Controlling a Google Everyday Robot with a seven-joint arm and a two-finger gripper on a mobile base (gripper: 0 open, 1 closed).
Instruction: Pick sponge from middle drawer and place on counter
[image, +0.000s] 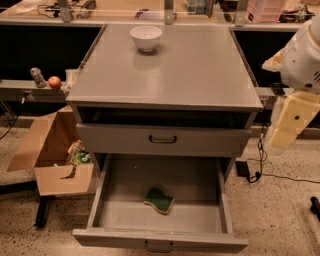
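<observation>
The sponge, dark green on top with a yellow edge, lies on the floor of the open middle drawer, near the middle and slightly toward the front. The drawer is pulled far out and its black handle faces me. The grey counter tops the cabinet. My arm's white link and cream gripper hang at the right edge, beside the cabinet and level with the counter. My gripper is open.
A white bowl stands at the back of the counter. The upper drawer with a black handle is shut. An open cardboard box sits on the floor at left. A cable and plug lie at right. A cluttered workbench runs behind.
</observation>
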